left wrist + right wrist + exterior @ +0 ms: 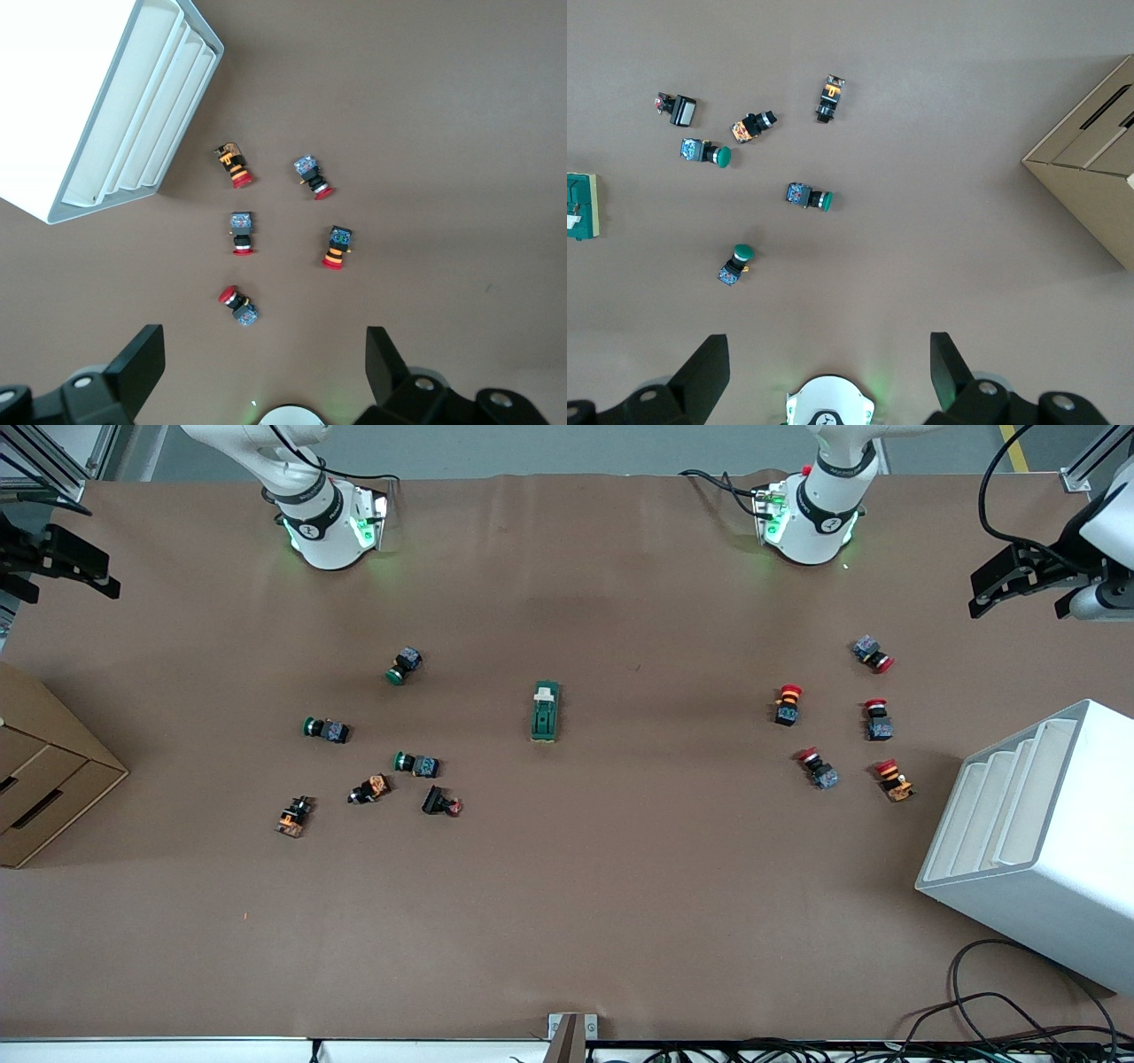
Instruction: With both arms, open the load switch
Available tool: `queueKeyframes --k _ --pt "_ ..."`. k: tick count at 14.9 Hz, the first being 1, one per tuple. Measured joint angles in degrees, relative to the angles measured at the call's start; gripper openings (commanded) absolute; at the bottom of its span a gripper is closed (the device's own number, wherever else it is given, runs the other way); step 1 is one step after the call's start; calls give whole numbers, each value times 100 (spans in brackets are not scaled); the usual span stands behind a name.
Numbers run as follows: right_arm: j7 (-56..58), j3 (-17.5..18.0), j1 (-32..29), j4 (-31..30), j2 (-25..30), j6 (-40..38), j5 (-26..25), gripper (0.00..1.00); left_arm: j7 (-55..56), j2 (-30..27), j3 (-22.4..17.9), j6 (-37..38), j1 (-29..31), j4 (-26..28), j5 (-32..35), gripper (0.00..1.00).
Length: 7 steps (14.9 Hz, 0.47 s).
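The load switch (545,711) is a dark green oblong block with a white piece at the end toward the robots' bases. It lies alone in the middle of the table, and the right wrist view shows it at the picture's edge (583,205). My left gripper (1019,598) hangs open high over the left arm's end of the table, above the red push-buttons, with nothing between its fingers (142,363). At the right arm's end my right gripper (62,576) is also up and open, its fingers (709,367) wide apart and holding nothing. Both grippers are well away from the switch.
Several red-capped push-buttons (833,717) lie toward the left arm's end, next to a white slotted rack (1036,841). Several green-capped and orange-black push-buttons (381,762) lie toward the right arm's end. A cardboard box (44,779) stands at that table edge.
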<state>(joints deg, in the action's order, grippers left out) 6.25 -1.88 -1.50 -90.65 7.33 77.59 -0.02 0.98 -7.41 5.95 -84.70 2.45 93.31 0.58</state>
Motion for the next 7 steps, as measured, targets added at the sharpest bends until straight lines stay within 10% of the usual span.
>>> queueKeyframes --k 7 --pt "1 1 0 -87 0 243 2 100 -92 -182 90 -25 2 136 -26 100"
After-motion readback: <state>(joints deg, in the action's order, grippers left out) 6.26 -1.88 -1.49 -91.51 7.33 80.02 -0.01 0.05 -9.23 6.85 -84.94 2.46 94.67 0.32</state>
